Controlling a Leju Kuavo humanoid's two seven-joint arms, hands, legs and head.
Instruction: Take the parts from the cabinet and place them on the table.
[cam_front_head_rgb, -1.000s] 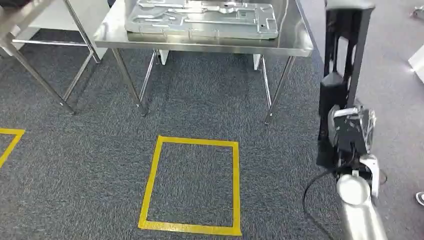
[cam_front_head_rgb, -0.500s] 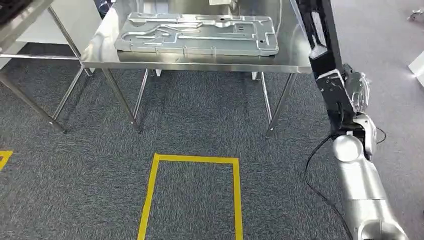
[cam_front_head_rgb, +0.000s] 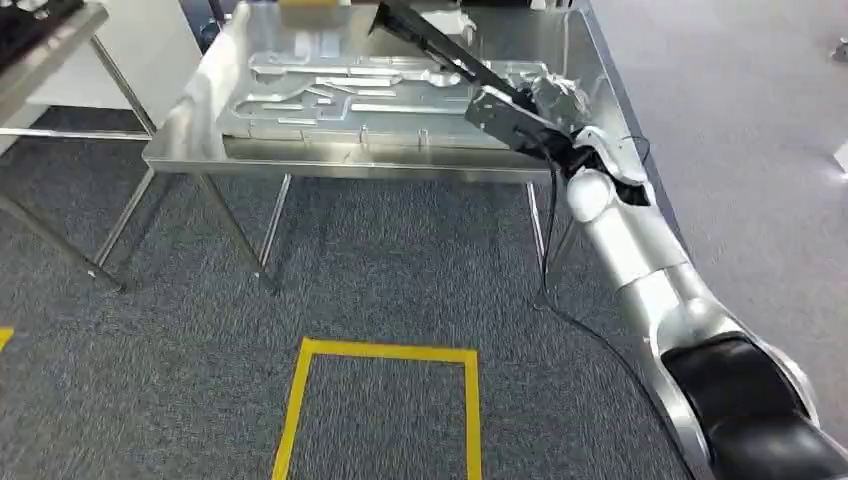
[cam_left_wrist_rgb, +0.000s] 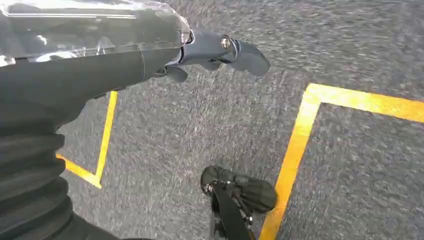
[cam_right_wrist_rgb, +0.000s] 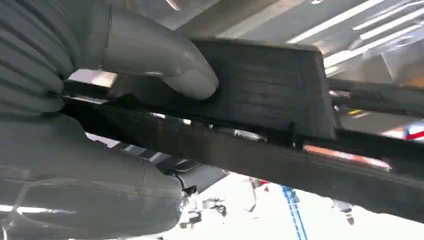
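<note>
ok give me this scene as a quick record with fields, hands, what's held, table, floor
right hand: raised over the table, holding the black part
black part: long, flat, slanting above the table top
table: steel, on thin legs
on table: large silver stamped panel lying flat
left hand: hanging over the carpet, holding nothing
floor: grey carpet with a yellow tape square in front of the table

Grey carpet, yellow tape square on it, second steel table's legs at left
</note>
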